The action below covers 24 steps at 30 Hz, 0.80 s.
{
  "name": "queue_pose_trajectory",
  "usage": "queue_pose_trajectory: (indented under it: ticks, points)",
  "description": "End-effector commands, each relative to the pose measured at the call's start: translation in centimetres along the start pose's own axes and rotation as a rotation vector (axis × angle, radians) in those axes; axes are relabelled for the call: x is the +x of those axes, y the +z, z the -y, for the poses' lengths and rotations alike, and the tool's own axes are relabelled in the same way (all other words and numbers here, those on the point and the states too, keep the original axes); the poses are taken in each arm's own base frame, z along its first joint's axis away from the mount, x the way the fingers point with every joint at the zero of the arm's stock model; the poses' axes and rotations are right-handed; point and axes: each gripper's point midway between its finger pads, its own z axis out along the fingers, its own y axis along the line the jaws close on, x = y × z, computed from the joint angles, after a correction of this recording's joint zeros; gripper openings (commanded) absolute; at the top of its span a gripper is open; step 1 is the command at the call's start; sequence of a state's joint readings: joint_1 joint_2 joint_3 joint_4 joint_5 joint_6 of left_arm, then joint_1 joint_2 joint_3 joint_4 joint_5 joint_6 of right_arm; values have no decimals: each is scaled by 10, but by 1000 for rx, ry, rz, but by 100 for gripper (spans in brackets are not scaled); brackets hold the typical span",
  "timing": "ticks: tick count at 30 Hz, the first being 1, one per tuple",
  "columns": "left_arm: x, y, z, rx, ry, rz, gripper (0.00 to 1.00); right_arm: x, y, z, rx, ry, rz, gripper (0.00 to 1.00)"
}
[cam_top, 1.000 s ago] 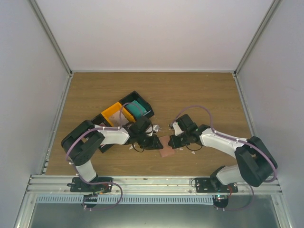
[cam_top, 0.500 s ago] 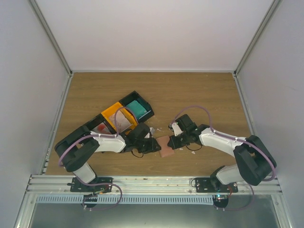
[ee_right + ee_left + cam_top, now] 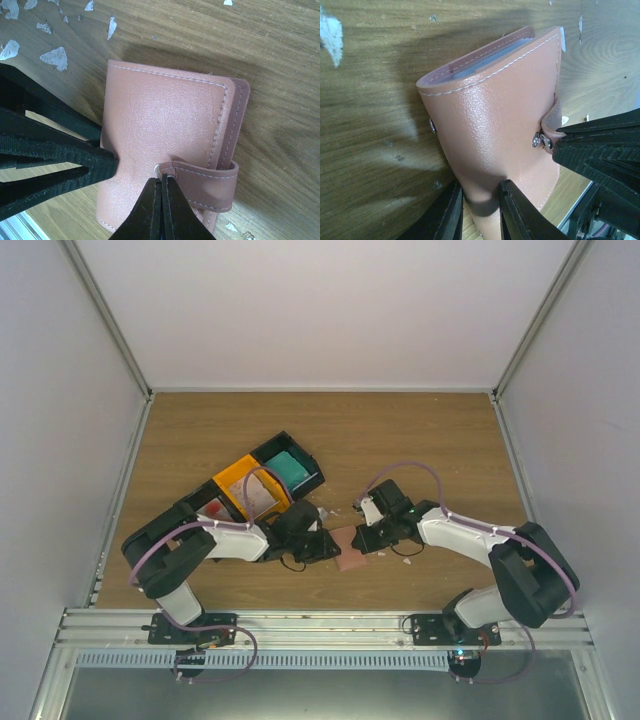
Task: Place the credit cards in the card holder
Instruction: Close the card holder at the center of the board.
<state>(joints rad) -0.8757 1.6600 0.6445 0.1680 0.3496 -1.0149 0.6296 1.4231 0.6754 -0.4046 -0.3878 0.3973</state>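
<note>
your card holder (image 3: 160, 120) lies on the table (image 3: 280, 60) between both arms. the left gripper (image 3: 482, 210) clamps its cover edge. the right gripper (image 3: 162, 197) is pressed together, tips at the snap strap (image 3: 207, 182). expect light, floppy, grainy leather, so grip the stitched edge, not the strap.

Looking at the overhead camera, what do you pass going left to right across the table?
Black plastic bin → orange plastic bin → second black plastic bin → left claw → salmon-pink leather card holder → right claw.
</note>
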Motion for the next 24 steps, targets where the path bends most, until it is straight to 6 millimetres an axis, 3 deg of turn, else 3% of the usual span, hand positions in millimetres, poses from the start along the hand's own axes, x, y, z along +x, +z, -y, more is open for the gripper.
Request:
queue_pose_trajectory:
  ticks: [1,18,24]
  points:
    - [2,12,-16,-67,-5,10,23,4,3,-4,-12,-13,-37,1]
    - [3,22,-15,-69,-5,-9,23,17,17,7,76,17,-101,0]
    - [4,24,-19,-82,-8,-14,20,15,15,2,60,15,-105,1]
